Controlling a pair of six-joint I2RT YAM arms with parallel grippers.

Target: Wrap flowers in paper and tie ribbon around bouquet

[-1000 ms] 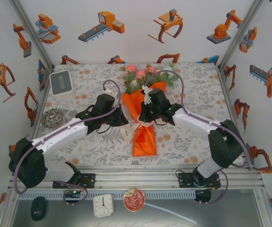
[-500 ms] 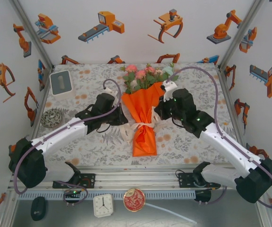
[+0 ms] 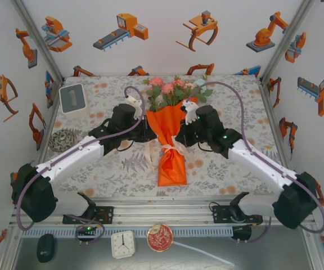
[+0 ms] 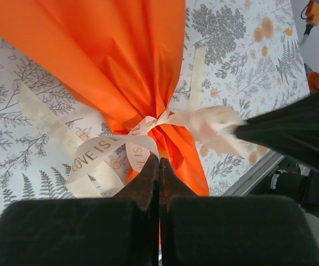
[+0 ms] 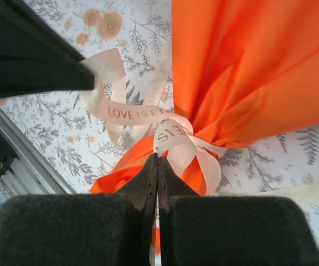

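Observation:
The bouquet lies mid-table: pink, white and blue flowers [image 3: 170, 90] at the far end, wrapped in a cone of orange paper [image 3: 167, 121]. The cream ribbon [image 3: 168, 148] is knotted round the cone's narrow waist. My left gripper [image 3: 145, 134] sits just left of the cone and my right gripper [image 3: 181, 135] just right of it. In the left wrist view the left gripper [image 4: 159, 160] is shut, with a printed ribbon [image 4: 101, 148] loop running into its tip. In the right wrist view the right gripper [image 5: 157, 158] is shut on another ribbon [image 5: 173, 133] loop beside the paper [image 5: 248, 66].
A white box-like device [image 3: 72, 98] stands at the far left, with a round metal dish [image 3: 62, 139] nearer on the left. The aluminium rail [image 3: 167, 216] marks the table's near edge. Printed walls close in on both sides and the back.
The right arm swung out to the right, then came back in beside the cone. The left gripper shifted slightly toward the far side. Both stayed shut.

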